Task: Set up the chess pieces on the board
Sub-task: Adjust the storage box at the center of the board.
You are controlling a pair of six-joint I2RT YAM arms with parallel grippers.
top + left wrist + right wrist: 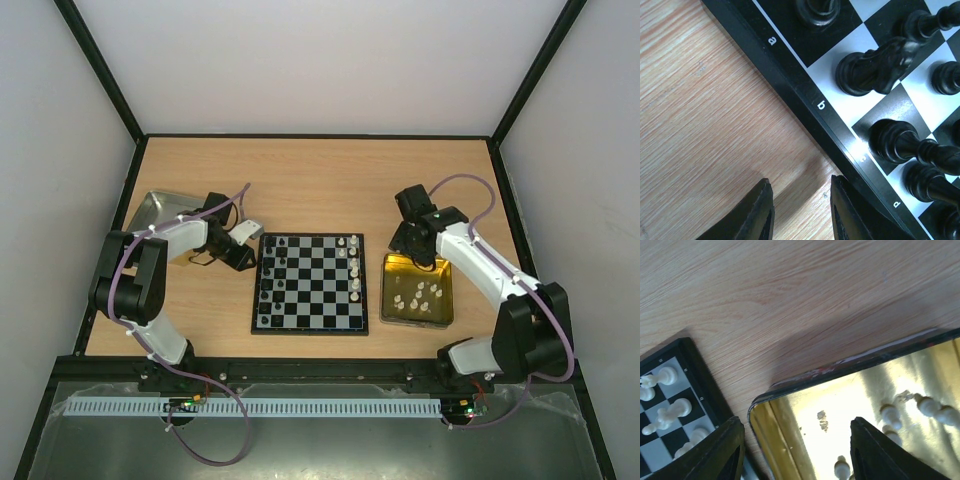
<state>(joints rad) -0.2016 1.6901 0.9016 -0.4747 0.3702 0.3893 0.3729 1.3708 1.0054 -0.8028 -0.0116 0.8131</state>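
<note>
The board (312, 300) lies mid-table, with black chess pieces (268, 275) along its left files and white ones (354, 270) along its right. More white pieces (420, 295) lie in a gold tray (386, 300). My left gripper (243, 262) hangs open and empty over bare wood beside the board's left rim (805, 95); black pieces (875, 70) stand just past it. In the left wrist view the left gripper (801, 210) holds nothing. My right gripper (797, 455) is open over the gold tray's far-left corner (840, 367), with nothing between its fingers; white pieces (890, 415) lie nearby.
A plain silver tray (155, 210) sits at the far left behind the left arm. The board's right rim (695, 370) lies close to the gold tray, with white pieces (667, 415) standing near that edge. Black frame walls border the table.
</note>
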